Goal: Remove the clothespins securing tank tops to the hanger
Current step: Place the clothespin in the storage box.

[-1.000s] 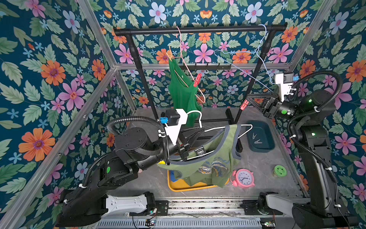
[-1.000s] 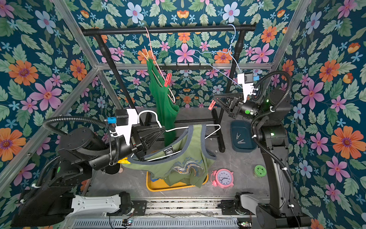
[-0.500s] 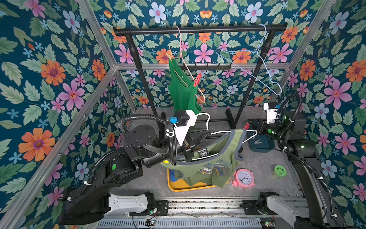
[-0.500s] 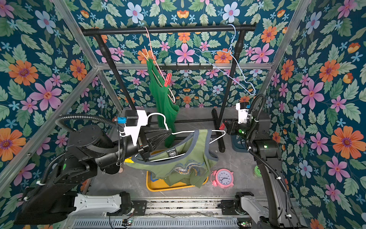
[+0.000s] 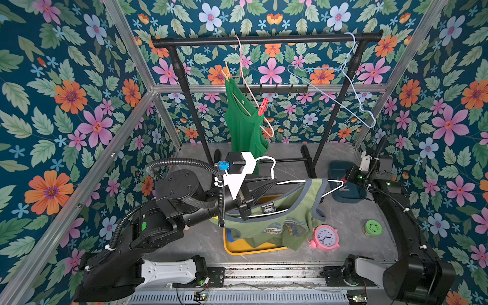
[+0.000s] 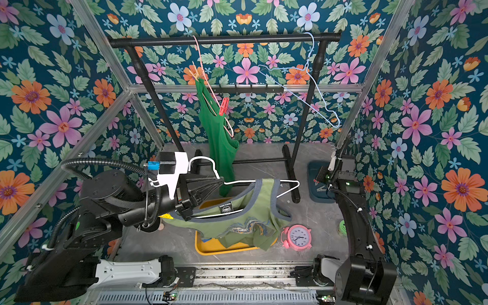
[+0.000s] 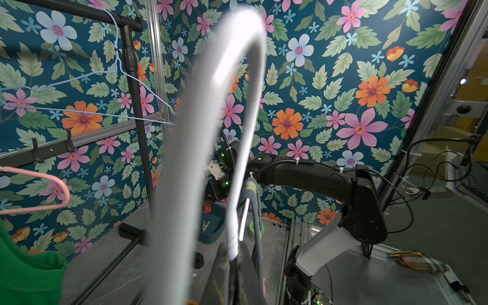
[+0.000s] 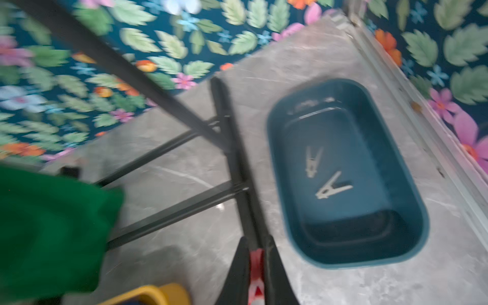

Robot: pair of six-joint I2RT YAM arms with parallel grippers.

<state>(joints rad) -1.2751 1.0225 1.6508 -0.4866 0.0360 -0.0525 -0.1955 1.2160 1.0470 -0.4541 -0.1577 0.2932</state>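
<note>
At the rack, the bright green tank top [image 5: 244, 126] is being held on a pink hanger [image 7: 31, 171] by a peach clothespin [image 5: 226, 74] at the upper strap and a red clothespin [image 5: 262, 107] lower down. Toward the middle, a white hanger [image 7: 195, 137] is being gripped at its neck by the closed left gripper [image 5: 273, 182], and the olive tank top [image 5: 285, 214] is being carried on it above a yellow tray [image 5: 245, 248]. Farther right, a second red clothespin [image 8: 255, 272] is being pinched between the closed jaws of the right gripper [image 8: 256, 247] just beside the dark blue bin [image 8: 356, 253], in which two pale clothespins [image 8: 313, 161] are lying.
</note>
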